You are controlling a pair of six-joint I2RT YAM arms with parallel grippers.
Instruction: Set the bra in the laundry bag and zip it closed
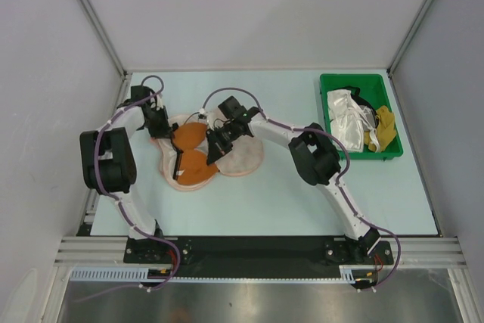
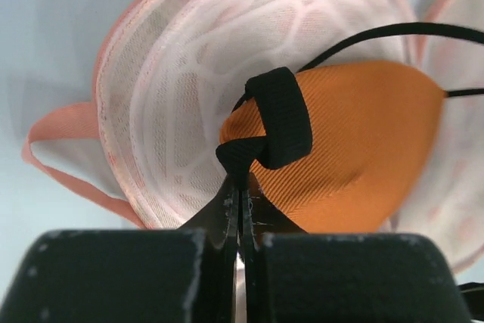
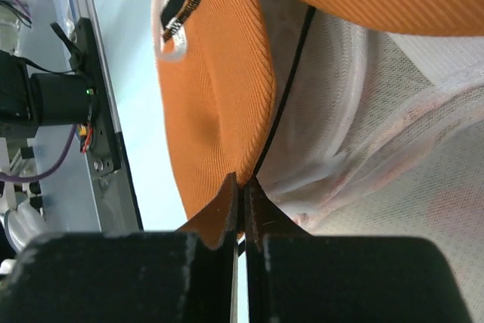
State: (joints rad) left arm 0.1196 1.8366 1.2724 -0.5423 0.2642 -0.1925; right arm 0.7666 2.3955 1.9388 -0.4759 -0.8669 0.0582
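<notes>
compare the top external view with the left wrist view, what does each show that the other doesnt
Only the top external view shows the green bin of crumpled cloths at the far right, the right pincer, and both cups of the bra. Only the left wrist view shows the left pincer shut on a black strap, and the weave of the white mesh panel. Both show the bra lying in the open laundry bag.
</notes>
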